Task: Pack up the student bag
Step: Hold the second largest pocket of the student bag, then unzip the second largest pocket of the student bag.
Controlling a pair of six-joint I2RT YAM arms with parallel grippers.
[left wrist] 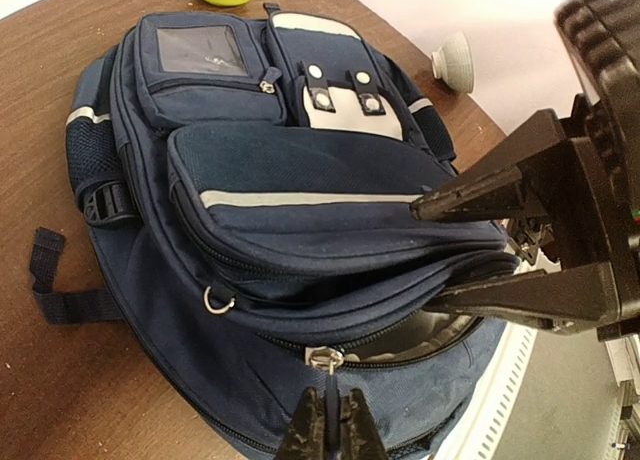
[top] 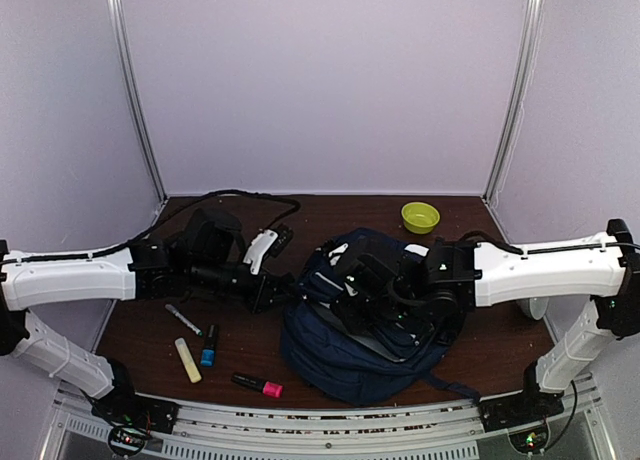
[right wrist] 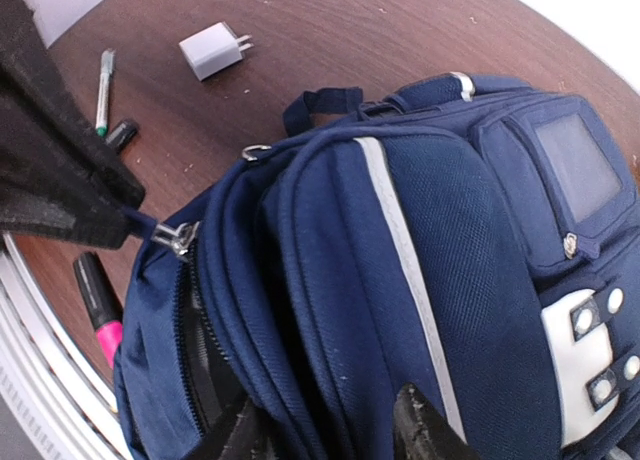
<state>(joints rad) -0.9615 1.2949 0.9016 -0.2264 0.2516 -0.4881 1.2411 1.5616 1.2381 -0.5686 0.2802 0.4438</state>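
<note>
The student bag [top: 330, 355], navy with white stripes and patches, lies in the middle of the table, its main zipper partly open onto grey lining [left wrist: 440, 330]. My left gripper [top: 280, 290] is shut on the zipper pull [left wrist: 328, 365] at the bag's left end, as the left wrist view [left wrist: 328, 405] shows. My right gripper [top: 368, 285] clamps the bag's front section [right wrist: 450, 230]. One finger [right wrist: 235, 435] sits in the opening and the other [right wrist: 415, 420] lies on the front pocket. The right gripper also shows in the left wrist view [left wrist: 420, 258].
A green bowl [top: 420, 217] stands behind the bag. A white charger [top: 262, 248] lies left of the bag. A green-capped pen [top: 183, 320], a yellow highlighter [top: 187, 360], a blue marker [top: 208, 348] and a pink highlighter [top: 258, 384] lie at the front left. A small pale cup [left wrist: 455, 60] stands at the right.
</note>
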